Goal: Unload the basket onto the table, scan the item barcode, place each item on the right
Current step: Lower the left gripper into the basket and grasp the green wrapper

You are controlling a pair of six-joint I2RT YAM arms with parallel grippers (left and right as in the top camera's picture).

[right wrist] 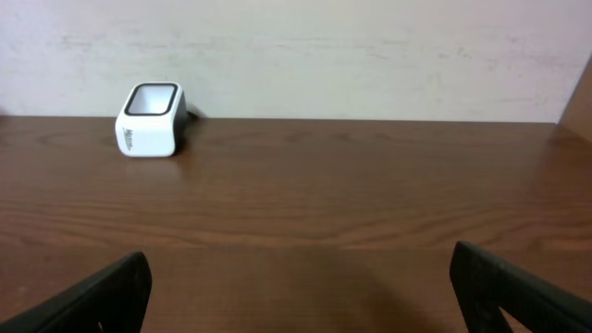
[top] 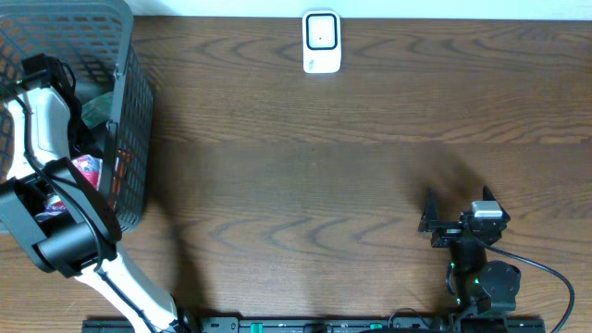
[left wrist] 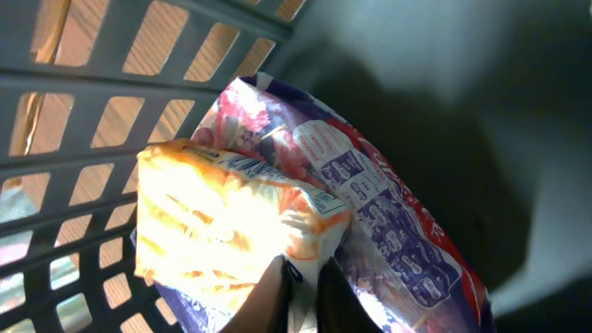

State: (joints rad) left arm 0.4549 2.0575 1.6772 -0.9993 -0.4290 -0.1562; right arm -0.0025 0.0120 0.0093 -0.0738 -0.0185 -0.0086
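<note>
Left claw (left wrist: 302,289) is pinched shut on the edge of the yellow snack packet (left wrist: 217,217), low inside the basket (top: 134,139). The barcode scanner (top: 322,42) lies well apart, rightward across the counter (top: 324,185). Right claw (right wrist: 301,291) stands wide, empty.

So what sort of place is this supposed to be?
Probably a mock shop checkout on a table: a white barcode scanner at the far edge, and a grey basket holding a yellow packet.

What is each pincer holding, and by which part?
The left pincer is shut on the yellow-orange plastic packet, apparently at its lower edge, inside the grey mesh basket. The right pincer is open, holding nothing.
</note>
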